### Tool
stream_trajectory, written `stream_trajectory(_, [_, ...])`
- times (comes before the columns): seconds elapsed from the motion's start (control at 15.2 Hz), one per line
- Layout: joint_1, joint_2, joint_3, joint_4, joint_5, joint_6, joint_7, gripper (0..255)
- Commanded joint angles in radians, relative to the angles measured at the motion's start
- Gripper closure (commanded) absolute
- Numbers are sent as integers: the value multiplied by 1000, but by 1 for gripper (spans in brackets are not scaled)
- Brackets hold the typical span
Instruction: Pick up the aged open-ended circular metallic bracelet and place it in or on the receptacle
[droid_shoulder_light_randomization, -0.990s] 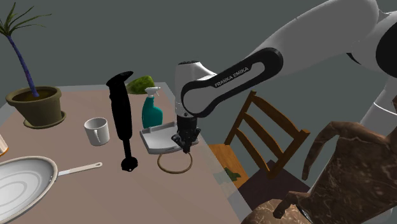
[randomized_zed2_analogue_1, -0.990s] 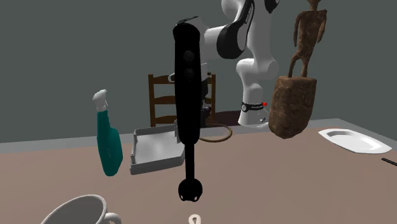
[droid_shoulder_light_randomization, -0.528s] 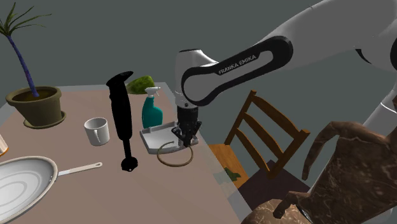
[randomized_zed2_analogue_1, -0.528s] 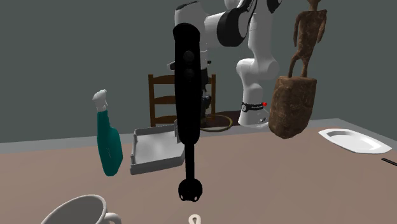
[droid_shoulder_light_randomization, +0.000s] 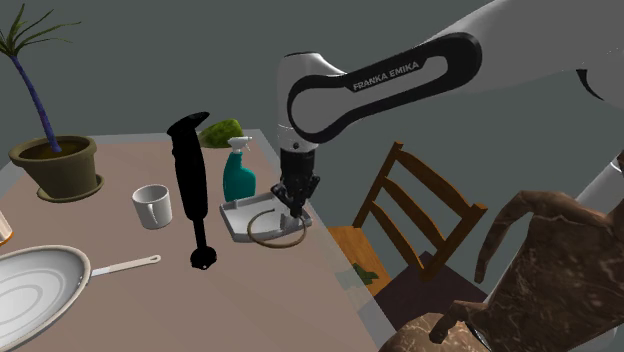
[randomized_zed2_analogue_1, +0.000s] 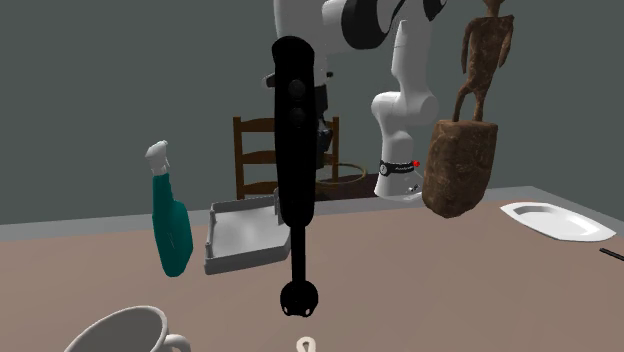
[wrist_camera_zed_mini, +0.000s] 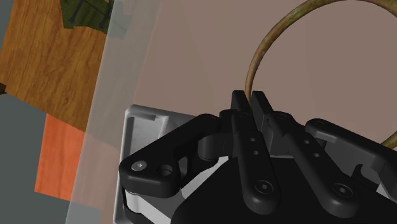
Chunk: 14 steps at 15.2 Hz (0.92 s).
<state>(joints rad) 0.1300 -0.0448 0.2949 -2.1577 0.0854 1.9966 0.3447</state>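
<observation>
Contact between the gripper (wrist_camera_zed_mini: 250, 97) and the bracelet (wrist_camera_zed_mini: 256, 63) is shown plainest in the wrist view. The two black fingers are pinched shut on the thin tarnished wire. The loop curves away beyond them over the brown table (wrist_camera_zed_mini: 203, 57), and a corner of the grey tray (wrist_camera_zed_mini: 137, 121) is seen just beside the hand.

Height is given by the shoulder view instead: the ring is seen hanging tilted from the fingertips, apparently lifted off the table, across the tray's camera-side edge.

In the second exterior view the gripper is largely hidden behind the black immersion blender (randomized_zed2_analogue_1: 295, 150), which is seen standing on end in front of the tray.

One of each thing is counted: one bracelet, one tray, one blender, one teal spray bottle (droid_shoulder_light_randomization: 238, 175), one white mug (droid_shoulder_light_randomization: 152, 206), one frying pan (droid_shoulder_light_randomization: 40, 285), one potted plant (droid_shoulder_light_randomization: 55, 160), one wooden chair (droid_shoulder_light_randomization: 415, 210) and one brown carved figure (randomized_zed2_analogue_1: 465, 130).
</observation>
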Motion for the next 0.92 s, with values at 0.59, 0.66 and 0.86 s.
stream_trajectory(0.59, [-64,247,-66,341,-82,-108,-93,255])
stream_trajectory(0.66, [-69,277,-73,385,-89,-122,-102,255])
stream_trajectory(0.86, [-82,374,-90,529,-109,-171,-131,255])
